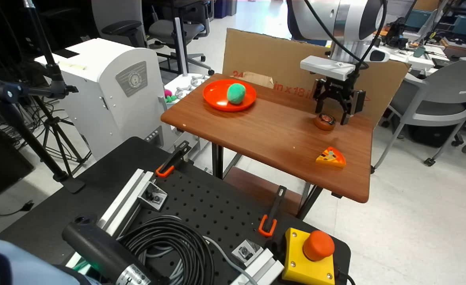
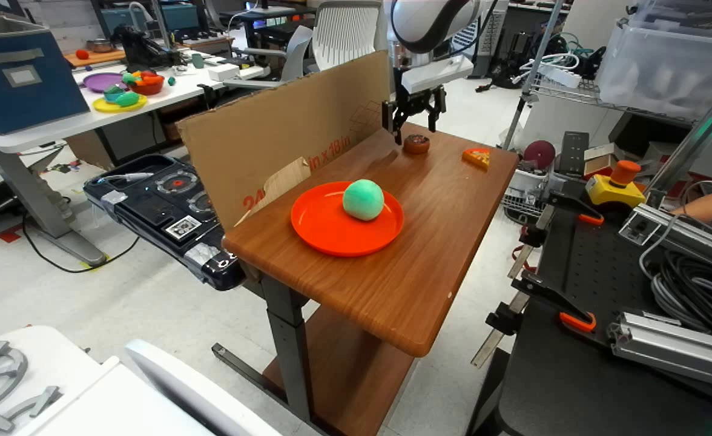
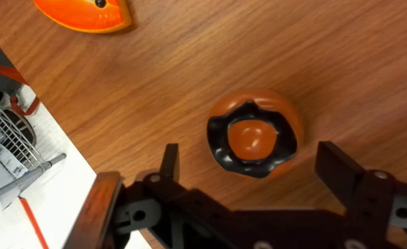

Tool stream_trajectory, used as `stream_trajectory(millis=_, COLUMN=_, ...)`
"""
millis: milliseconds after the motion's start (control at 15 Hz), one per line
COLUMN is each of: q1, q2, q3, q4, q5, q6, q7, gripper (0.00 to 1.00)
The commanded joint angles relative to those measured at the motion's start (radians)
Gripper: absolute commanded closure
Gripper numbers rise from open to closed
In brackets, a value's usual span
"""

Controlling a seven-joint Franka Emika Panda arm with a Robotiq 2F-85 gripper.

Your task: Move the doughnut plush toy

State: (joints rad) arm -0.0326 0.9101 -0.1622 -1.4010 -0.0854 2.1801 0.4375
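Observation:
The doughnut plush toy is small, round and orange-brown with a wavy dark ring on top. It lies flat on the brown table in both exterior views, the doughnut (image 1: 325,122) (image 2: 416,144) being near the end by the arm. My gripper (image 1: 332,114) (image 2: 415,134) is open and points down just above it. In the wrist view the doughnut (image 3: 252,140) lies between and slightly ahead of the two spread fingers of the gripper (image 3: 246,147). Neither finger appears to touch it, and nothing is held.
An orange plate (image 1: 221,105) (image 2: 332,237) bearing a green ball (image 1: 236,93) (image 2: 363,200) is at the table's far end from the arm. A pizza-slice toy (image 1: 331,157) (image 2: 476,157) (image 3: 89,15) lies near the doughnut. A cardboard wall (image 1: 280,59) (image 2: 295,115) stands along one table edge.

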Motion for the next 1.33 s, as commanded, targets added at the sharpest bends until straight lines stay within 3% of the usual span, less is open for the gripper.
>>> stream_trajectory(millis=0, q1=0.024, q2=0.055, q3=-0.029, q4=0.068, q5=0.000, q6=-0.052, q7=0.027, gripper=0.00)
stream_trajectory(millis=67, q1=0.025, q2=0.061, q3=-0.029, q4=0.071, q5=0.002, q6=-0.061, q7=0.028, gripper=0.08)
stream_trajectory(millis=133, q1=0.026, q2=0.067, q3=-0.028, q4=0.077, q5=0.004, q6=-0.071, q7=0.028, gripper=0.28)
stream_trajectory(millis=400, q1=0.028, q2=0.061, q3=-0.021, q4=0.092, q5=0.012, q6=-0.104, q7=0.032, gripper=0.55)
stream_trajectory(millis=667, q1=0.039, q2=-0.040, q3=0.000, q4=-0.011, q5=0.010, q6=-0.107, q7=-0.009, gripper=0.58)
stream_trajectory(millis=1000, q1=0.097, q2=-0.206, q3=0.053, q4=-0.284, q5=-0.038, q6=-0.008, q7=-0.155, gripper=0.58)
stream_trajectory(millis=1267, q1=0.171, q2=-0.268, q3=0.042, q4=-0.502, q5=-0.137, q6=0.133, q7=-0.135, gripper=0.58)
